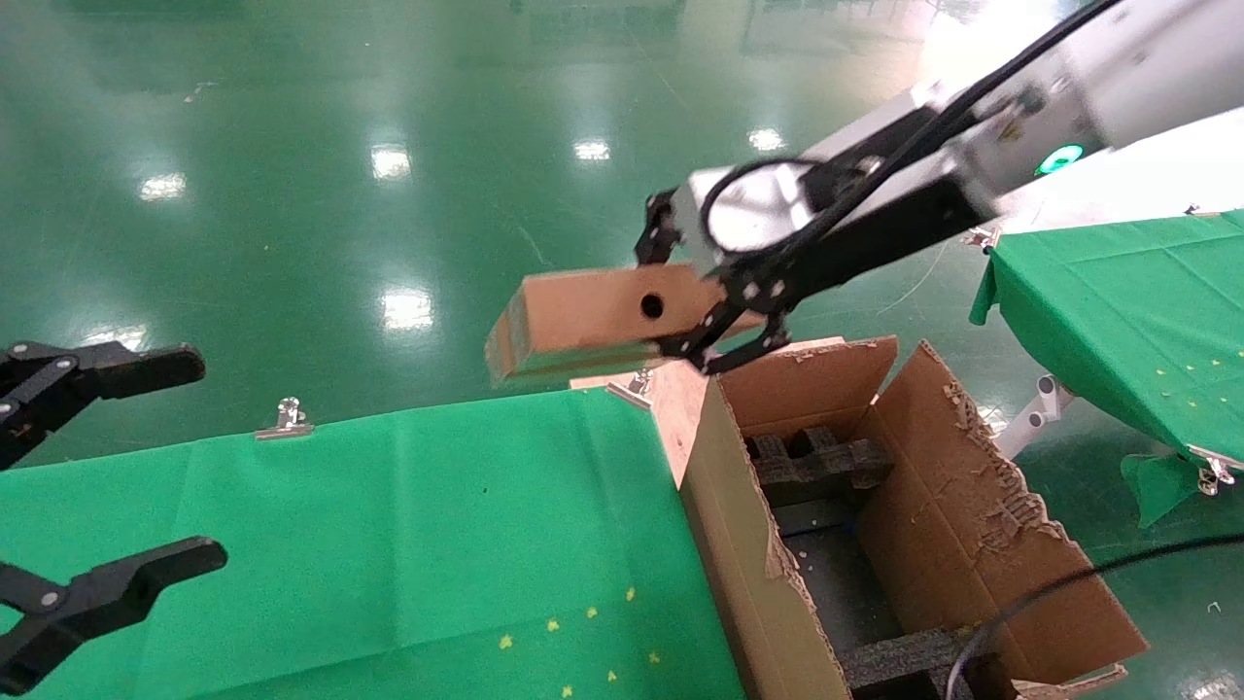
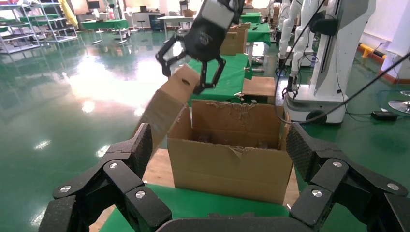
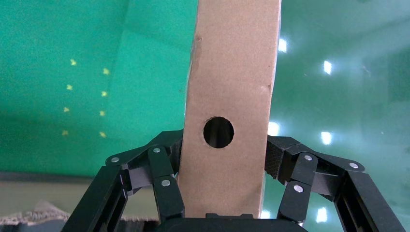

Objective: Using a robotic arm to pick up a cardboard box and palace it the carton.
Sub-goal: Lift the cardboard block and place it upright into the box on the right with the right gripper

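Carrying a cardboard box (image 1: 593, 316) above the far edge of the carton (image 1: 846, 506), the robotic arm (image 1: 972, 146) is still on the move.

The right gripper (image 1: 714, 301) has its jaws shut on the box's end near the round hole, holding it clear of the carton's ragged flaps. The left gripper (image 1: 107, 467) idles, jaws wide and empty, over the green worktop (image 1: 389, 544).

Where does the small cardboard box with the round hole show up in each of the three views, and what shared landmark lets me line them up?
Head view: the cardboard box is held in the air by the right gripper, beyond the carton.
Left wrist view: the box hangs tilted above the carton's far corner.
Right wrist view: it fills the centre, clamped between the fingers.
Shared landmark: the box's round hole.
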